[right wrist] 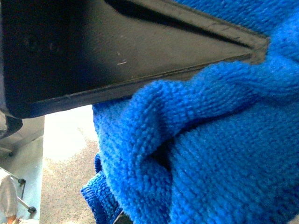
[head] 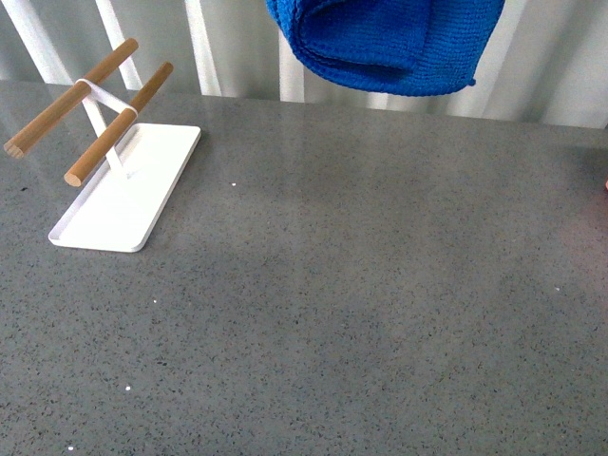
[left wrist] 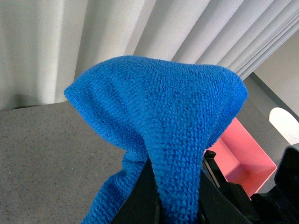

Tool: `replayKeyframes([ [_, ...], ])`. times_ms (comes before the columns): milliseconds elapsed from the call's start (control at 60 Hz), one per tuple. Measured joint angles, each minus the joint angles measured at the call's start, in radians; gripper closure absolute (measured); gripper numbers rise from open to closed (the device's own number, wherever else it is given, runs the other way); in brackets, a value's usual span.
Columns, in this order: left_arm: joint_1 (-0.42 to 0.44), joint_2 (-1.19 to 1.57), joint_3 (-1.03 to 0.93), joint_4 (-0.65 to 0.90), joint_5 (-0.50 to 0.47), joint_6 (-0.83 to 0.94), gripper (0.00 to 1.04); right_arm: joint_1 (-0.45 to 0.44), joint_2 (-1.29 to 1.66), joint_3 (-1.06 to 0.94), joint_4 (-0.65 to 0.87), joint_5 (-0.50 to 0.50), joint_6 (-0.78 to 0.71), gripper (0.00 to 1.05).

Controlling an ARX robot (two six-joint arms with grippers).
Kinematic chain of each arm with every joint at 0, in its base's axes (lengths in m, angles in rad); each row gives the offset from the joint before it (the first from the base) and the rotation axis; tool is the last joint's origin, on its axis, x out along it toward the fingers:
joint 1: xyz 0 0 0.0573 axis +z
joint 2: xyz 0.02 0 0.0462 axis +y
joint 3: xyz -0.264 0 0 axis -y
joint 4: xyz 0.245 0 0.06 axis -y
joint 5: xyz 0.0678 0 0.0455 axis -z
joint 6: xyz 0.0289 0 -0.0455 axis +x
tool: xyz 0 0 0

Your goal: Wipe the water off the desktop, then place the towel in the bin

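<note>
Left fingers (left wrist: 135,210) clenched on blue towel (left wrist: 163,121); pink bin (left wrist: 243,158) beyond them, left wrist view only. Right fingers (right wrist: 117,51) against towel, grip unclear. Front only: white tray (head: 123,209) on surface (head: 361,285).

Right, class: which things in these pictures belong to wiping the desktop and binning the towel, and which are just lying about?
Belongs to the job:
blue towel, hanging above the table
desktop
pink bin

Just lying about:
white tray
wooden-bar rack standing on the tray
pale curtain behind the table
</note>
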Motion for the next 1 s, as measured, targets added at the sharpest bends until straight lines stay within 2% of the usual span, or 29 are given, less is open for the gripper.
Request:
replayKeyframes([
  [317,0.050,0.000,0.000,-0.012,0.053,-0.077,0.53,-0.027,0.000,0.011,0.002,0.010,0.013,1.00],
  [600,0.197,0.000,0.017,-0.008,0.124,-0.143,0.08,-0.054,-0.015,0.021,-0.010,0.031,0.023,1.00],
  [634,0.221,0.000,0.016,-0.008,0.132,-0.140,0.05,-0.059,-0.018,0.021,-0.014,0.036,0.023,1.00],
  [784,0.338,-0.053,-0.076,-0.006,0.199,-0.086,0.07,-0.087,-0.028,0.022,-0.073,0.054,0.002,1.00],
  [1001,0.543,-0.275,-0.333,-0.073,0.365,0.069,0.07,-0.143,-0.044,-0.007,-0.091,0.026,-0.031,1.00],
])
